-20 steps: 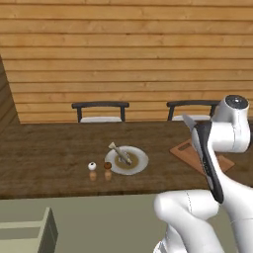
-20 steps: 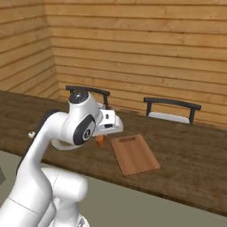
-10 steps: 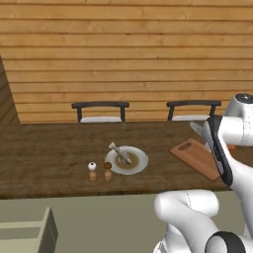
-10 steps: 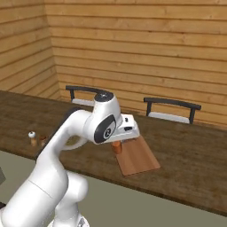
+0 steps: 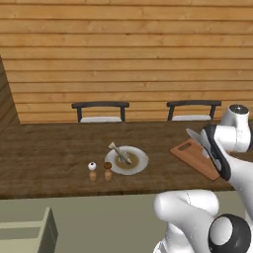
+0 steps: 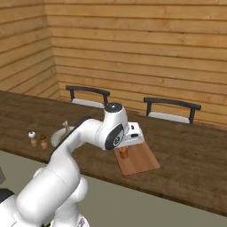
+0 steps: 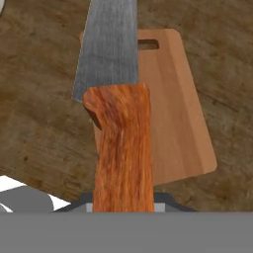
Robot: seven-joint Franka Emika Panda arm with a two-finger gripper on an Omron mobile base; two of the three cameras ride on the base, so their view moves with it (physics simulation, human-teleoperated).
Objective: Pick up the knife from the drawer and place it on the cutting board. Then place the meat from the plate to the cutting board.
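My gripper (image 6: 125,146) is shut on the knife (image 7: 122,148), gripping its orange-red handle. The grey blade (image 7: 109,44) points away from the hand. The knife hangs just above the near left part of the reddish-brown cutting board (image 7: 175,108), which lies on the dark wooden counter (image 5: 49,153). In the left base view the hand sits over the cutting board (image 5: 193,154) at the right. The meat (image 5: 120,152) lies on the round off-white plate (image 5: 137,162) near the counter's middle, well left of the board. A corner of the pale drawer (image 5: 45,228) shows at the lower left.
Two tiny shakers (image 5: 92,166) (image 5: 107,166) stand just left of the plate. Two dark chairs (image 5: 100,109) (image 5: 193,107) sit behind the counter against the plank wall. Bare counter lies to the right of the board (image 6: 195,164).
The arm has swung to the right with the knife in its grip, from beside the board's left edge to above the board. Plate, meat and shakers have stayed put.
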